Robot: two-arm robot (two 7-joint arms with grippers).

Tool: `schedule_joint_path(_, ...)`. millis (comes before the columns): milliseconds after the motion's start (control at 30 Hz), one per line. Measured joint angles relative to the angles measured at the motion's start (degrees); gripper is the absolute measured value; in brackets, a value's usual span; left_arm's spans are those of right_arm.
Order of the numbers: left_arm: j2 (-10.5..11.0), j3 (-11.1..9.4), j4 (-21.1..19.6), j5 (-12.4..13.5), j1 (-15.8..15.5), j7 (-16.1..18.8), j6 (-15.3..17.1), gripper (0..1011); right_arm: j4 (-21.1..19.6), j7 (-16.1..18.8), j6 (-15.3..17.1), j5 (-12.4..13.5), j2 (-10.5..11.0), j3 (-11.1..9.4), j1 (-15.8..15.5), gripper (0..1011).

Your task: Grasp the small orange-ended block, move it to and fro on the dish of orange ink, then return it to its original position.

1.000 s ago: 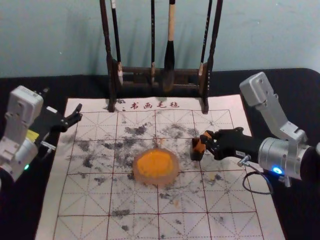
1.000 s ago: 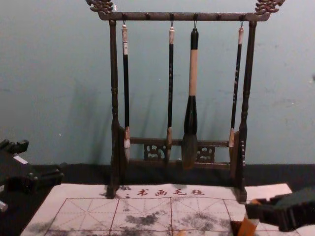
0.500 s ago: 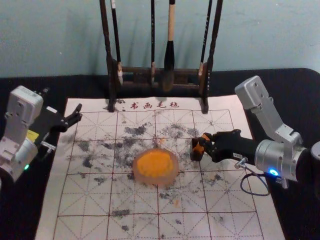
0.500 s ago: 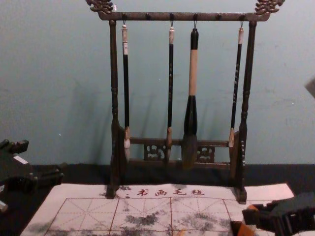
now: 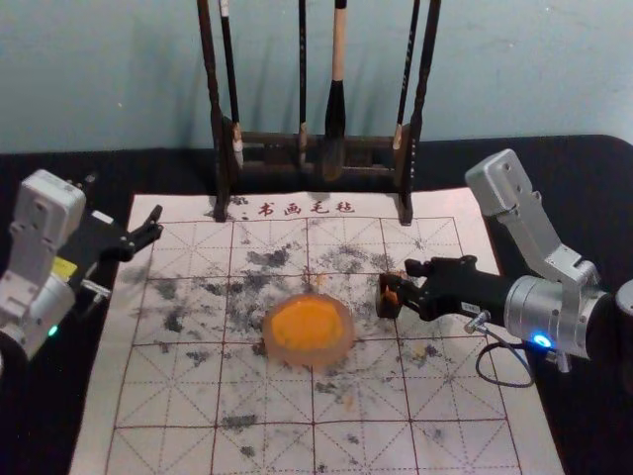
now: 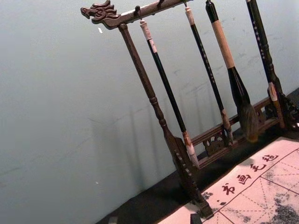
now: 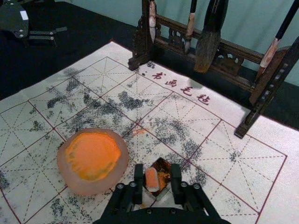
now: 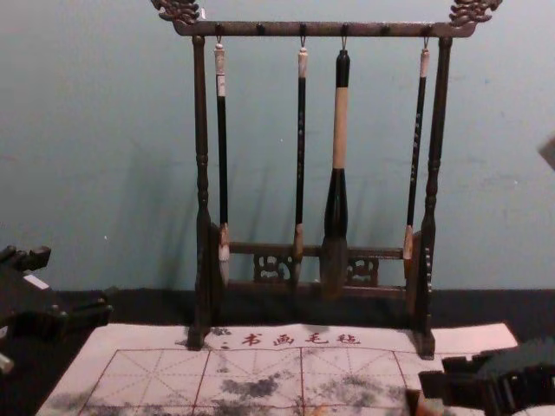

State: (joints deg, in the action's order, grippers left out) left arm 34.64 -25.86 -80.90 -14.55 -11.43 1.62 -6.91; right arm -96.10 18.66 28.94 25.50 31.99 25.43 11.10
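Orange-ended block point(image 7: 152, 180) leans in a small dark box point(image 7: 161, 164) between the right gripper point(image 7: 157, 171)'s parted, released fingers, nearer the dish-side one point(image 7: 138, 173); any straight retreat should mind that side. The left gripper point(image 5: 156, 222) idles by the mat's point(image 5: 105, 396) left edge.

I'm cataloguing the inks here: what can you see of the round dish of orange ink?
The pale, pinkish round dish sits flat on the white gridded mat, left of the small dark box. Its broad rim looks smooth, matte; bright orange ink, unevenly spread, streaked darker near one edge, covers the middle. The right gripper is clear of it.
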Motion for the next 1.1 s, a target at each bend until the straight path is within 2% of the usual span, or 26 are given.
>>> schedule_joint_path(67,0.00,0.00,0.00,0.00,0.00,0.00,0.00,1001,-0.01,0.00,0.00,0.03,0.01,-0.02,0.00,388)
schedule_joint_path(133,0.00,0.00,0.00,0.00,0.00,0.00,0.00,1001,-0.02,0.00,0.00,0.04,0.02,-0.02,0.00,418)
schedule_joint_path(233,0.00,0.00,0.00,0.00,0.00,0.00,0.00,1001,-0.04,0.00,0.01,0.07,0.04,-0.04,0.00,548)
schedule_joint_path(400,0.00,0.00,0.00,0.00,0.00,0.00,0.00,1001,-0.05,0.00,0.02,0.10,0.04,-0.04,0.00,691)
schedule_joint_path(433,0.00,0.00,0.00,0.00,0.00,0.00,0.00,1001,-0.04,0.00,0.03,0.11,0.04,-0.04,0.00,748)
schedule_joint_path(533,0.00,0.00,0.00,0.00,0.00,0.00,0.00,1001,-0.04,0.00,0.03,0.13,0.04,-0.04,0.00,804)
schedule_joint_path(567,0.00,0.00,0.00,0.00,0.00,0.00,0.00,1001,-0.04,0.00,0.04,0.14,0.04,-0.04,0.00,859)
schedule_joint_path(733,0.00,0.00,0.00,0.00,0.00,0.00,0.00,1001,-0.04,0.00,0.04,0.14,0.04,-0.04,0.00,985)
schedule_joint_path(800,0.00,0.00,0.00,0.00,0.00,0.00,0.00,1001,-0.05,0.00,0.04,0.15,0.04,-0.04,0.00,1003)
schedule_joint_path(933,0.00,0.00,0.00,0.00,0.00,0.00,0.00,1001,-0.04,0.69,-2.88,0.10,0.01,-0.73,-0.60,1003)
schedule_joint_path(1100,0.00,0.00,0.00,0.00,0.00,0.00,0.00,1001,0.20,-0.15,-11.77,-0.16,-1.28,-3.48,-2.93,1003)
